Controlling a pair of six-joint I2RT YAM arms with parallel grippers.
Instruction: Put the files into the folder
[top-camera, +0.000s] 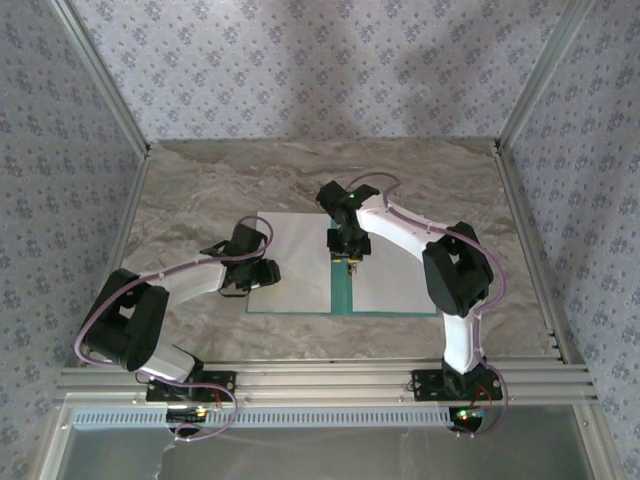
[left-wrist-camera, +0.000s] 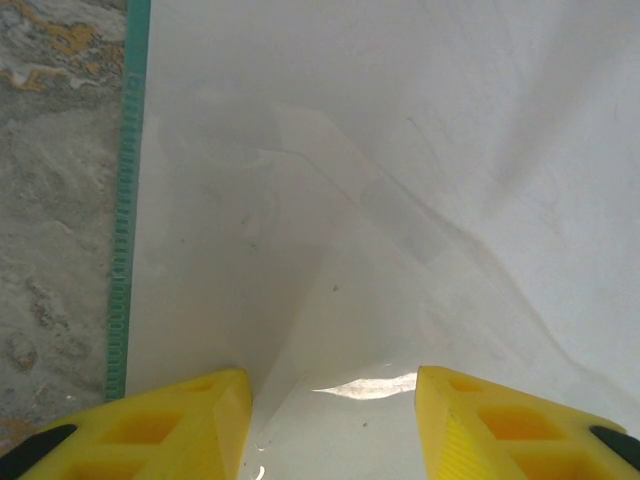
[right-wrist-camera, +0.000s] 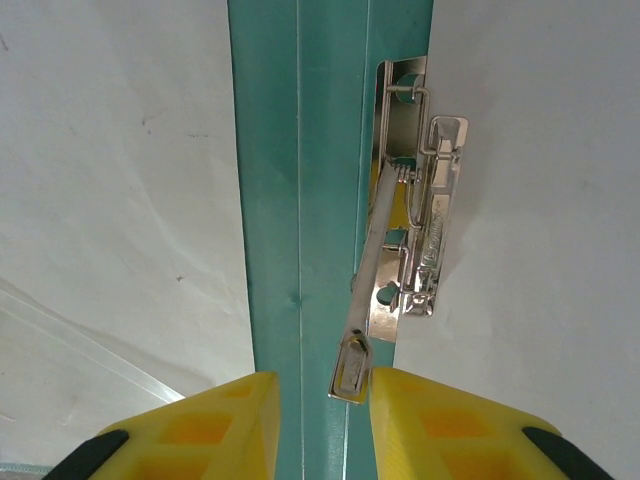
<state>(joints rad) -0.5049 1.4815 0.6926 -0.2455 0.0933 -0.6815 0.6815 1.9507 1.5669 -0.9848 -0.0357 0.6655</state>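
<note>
Open folder (top-camera: 340, 292) on marbled tabletop (top-camera: 200, 180) (floral walls (top-camera: 300, 60)).

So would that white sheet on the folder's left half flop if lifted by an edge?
Probably floppy: the sheet shows soft ripples and a raised fold. Likely light, lying thin on the folder. Possibly slippery, given the glossy glint near the left gripper.

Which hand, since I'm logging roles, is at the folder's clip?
The right hand: its fingers flank the clip lever on the folder spine; the left hand sits over a white sheet.
</note>
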